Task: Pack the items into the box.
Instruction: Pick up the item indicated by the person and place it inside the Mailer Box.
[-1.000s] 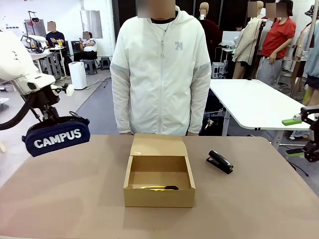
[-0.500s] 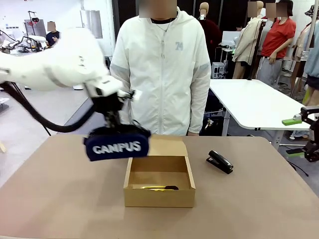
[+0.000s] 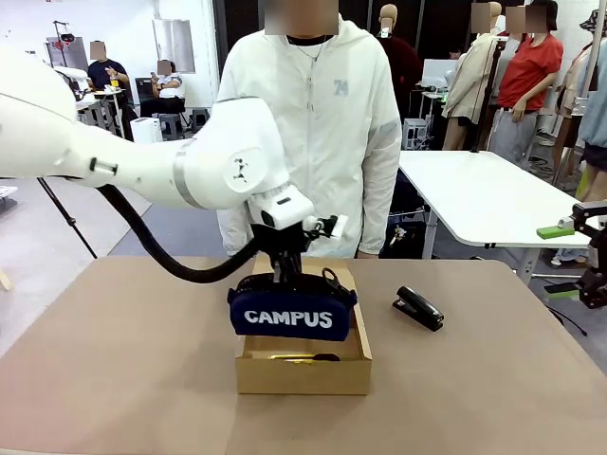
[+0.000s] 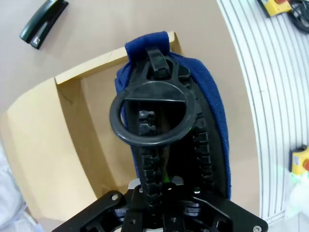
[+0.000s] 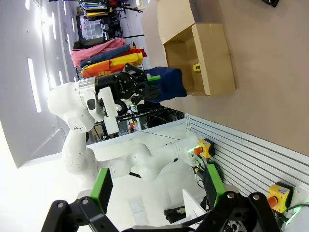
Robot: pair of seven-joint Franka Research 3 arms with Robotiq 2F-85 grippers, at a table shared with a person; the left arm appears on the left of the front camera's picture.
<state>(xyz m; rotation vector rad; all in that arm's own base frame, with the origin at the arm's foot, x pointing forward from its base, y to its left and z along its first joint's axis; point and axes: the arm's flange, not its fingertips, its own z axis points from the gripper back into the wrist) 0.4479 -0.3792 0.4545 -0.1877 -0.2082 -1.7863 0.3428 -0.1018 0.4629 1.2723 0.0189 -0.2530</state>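
Observation:
The navy pouch printed "CAMPUS" hangs level just over the open brown box, hiding most of its inside. My left gripper is shut on the pouch's zip edge from above. In the left wrist view the pouch and its black ring pull sit over the box's floor. The yellow-and-black knife lies inside along the box's front wall. A black stapler rests on the table to the right of the box. My right gripper is open and holds nothing, far off past the table's right edge.
A person in a white jacket stands close behind the table, right behind the box's raised lid flap. Part of my right arm shows beside the table's right edge. A white table stands farther back on the right.
My left arm has swung right with the pouch, from off the table's left end to just above the box, and lowered it. The stapler, knife and box have stayed put.

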